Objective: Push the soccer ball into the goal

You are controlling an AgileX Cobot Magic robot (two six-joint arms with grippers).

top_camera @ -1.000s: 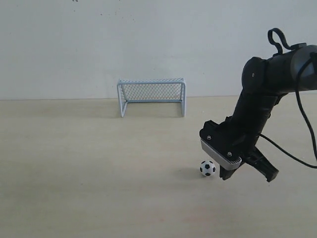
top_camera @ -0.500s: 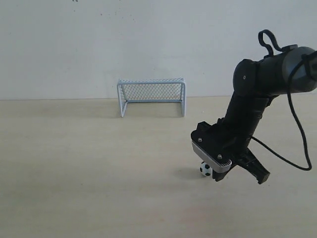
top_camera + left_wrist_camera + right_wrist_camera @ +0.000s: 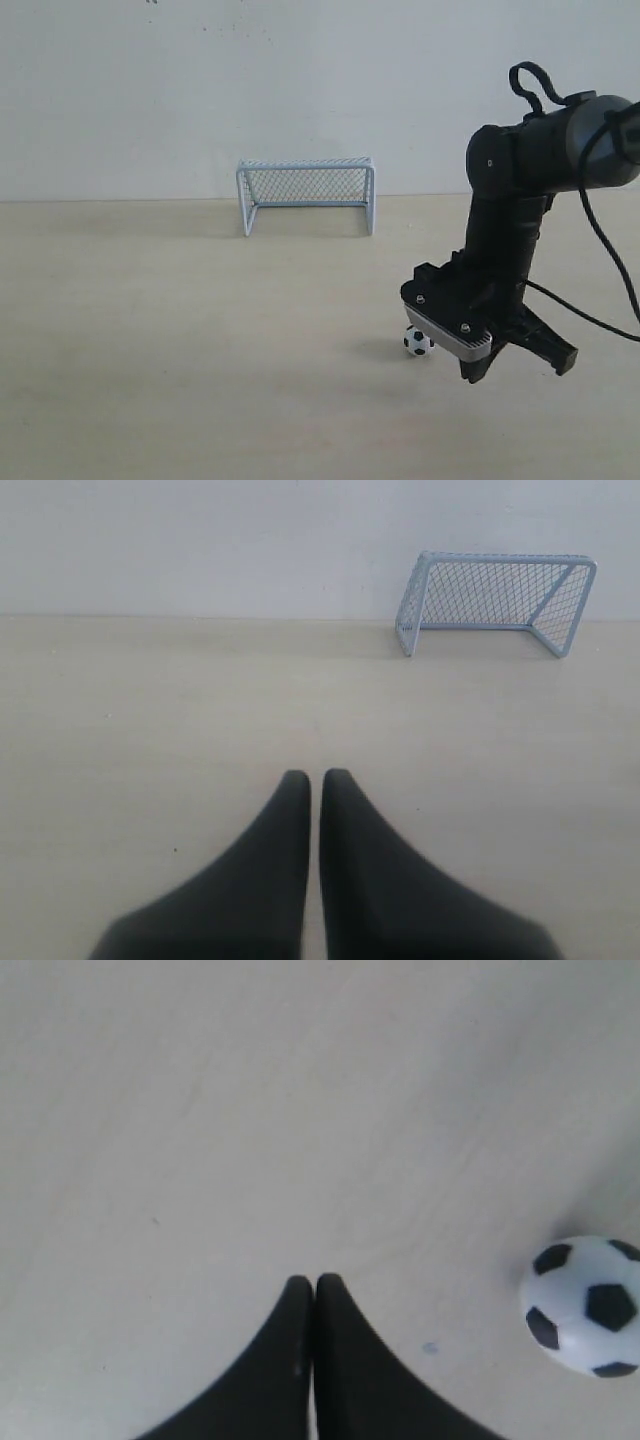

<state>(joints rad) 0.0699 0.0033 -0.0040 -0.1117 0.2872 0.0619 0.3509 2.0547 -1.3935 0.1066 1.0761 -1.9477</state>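
Sitting just beside the soccer ball (image 3: pixel 585 1306), the right pincer (image 3: pixel 314 1285) is pressed together.

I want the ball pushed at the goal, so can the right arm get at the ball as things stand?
Probably yes: the right fingers, shut, hang low beside the ball, apart from it, with only table between.

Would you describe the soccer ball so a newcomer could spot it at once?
On the pale table, look nearer than the netted goal, beside the right gripper. The soccer ball is tiny, white with black patches, the only round thing.
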